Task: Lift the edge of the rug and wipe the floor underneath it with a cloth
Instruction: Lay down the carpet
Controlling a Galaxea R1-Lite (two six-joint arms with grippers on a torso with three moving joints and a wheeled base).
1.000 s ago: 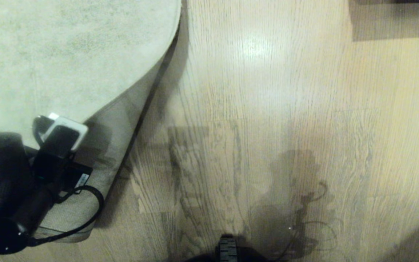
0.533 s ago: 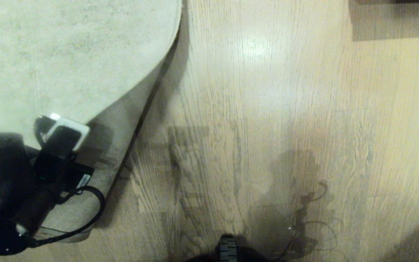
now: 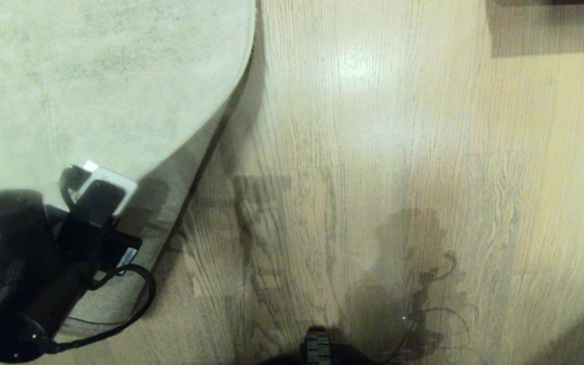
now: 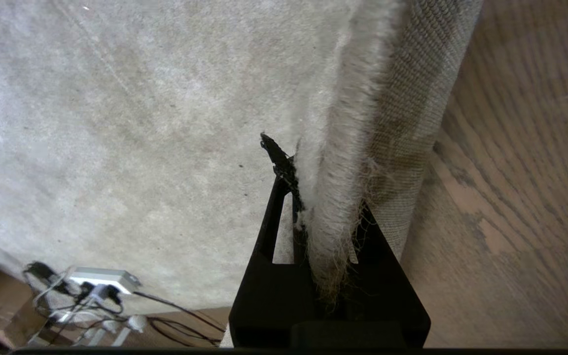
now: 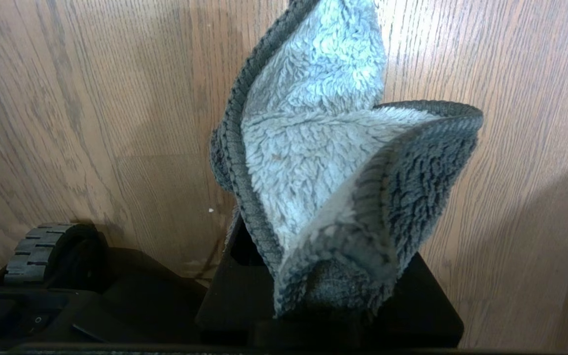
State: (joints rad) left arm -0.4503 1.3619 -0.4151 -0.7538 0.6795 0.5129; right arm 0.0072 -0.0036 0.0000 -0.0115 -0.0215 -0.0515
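The rug edge (image 4: 336, 197) is clamped between the jaws of the left gripper (image 4: 328, 212) and is held raised off the floor (image 3: 398, 152) at the lower left of the head view, its woven backing turned outward. The lifted border runs diagonally, from near the robot up and rightward. The cloth (image 5: 323, 172) is pinched in the right gripper (image 5: 331, 296), hanging above bare floor.

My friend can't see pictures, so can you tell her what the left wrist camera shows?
The left gripper is shut on the rug edge, holding it up so the woven backing shows. Wood floor lies on one side, the pale rug top on the other, with a power strip and cables beyond the rug.
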